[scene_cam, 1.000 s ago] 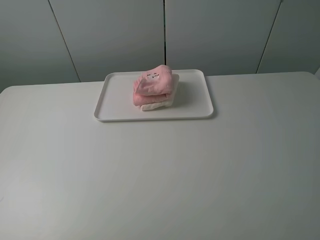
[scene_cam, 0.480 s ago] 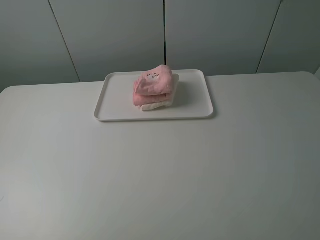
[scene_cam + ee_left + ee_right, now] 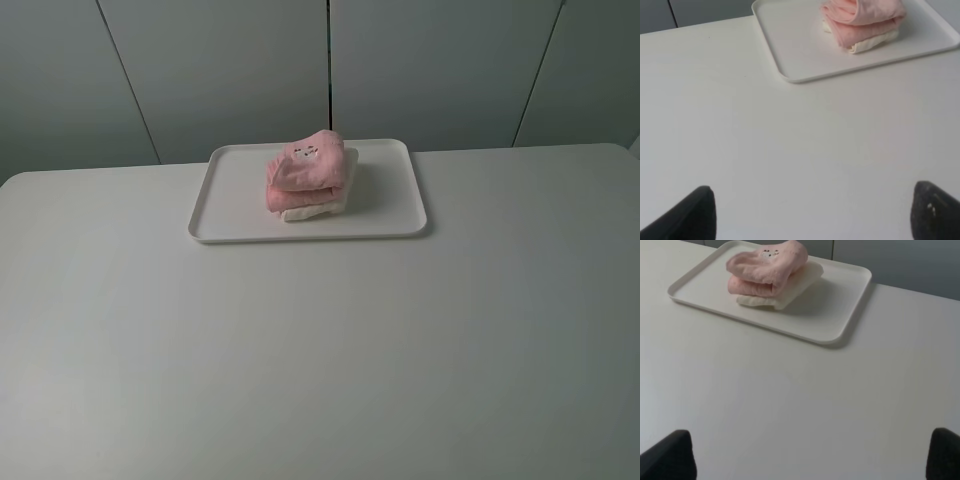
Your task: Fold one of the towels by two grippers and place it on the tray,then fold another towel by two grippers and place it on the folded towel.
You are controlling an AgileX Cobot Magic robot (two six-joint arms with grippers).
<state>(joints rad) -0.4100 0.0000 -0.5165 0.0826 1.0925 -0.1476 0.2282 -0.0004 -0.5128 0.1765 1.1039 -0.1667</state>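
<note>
A folded pink towel (image 3: 305, 168) lies on top of a folded white towel (image 3: 318, 207) on the white tray (image 3: 395, 215) at the back middle of the table. The stack also shows in the left wrist view (image 3: 862, 20) and in the right wrist view (image 3: 767, 267). Neither arm shows in the exterior view. My left gripper (image 3: 812, 220) is open and empty over bare table, well short of the tray (image 3: 790, 50). My right gripper (image 3: 810, 460) is open and empty too, back from the tray (image 3: 840, 315).
The white table (image 3: 320, 350) stretches bare in front of the tray. Grey wall panels (image 3: 330, 70) stand behind the table's far edge.
</note>
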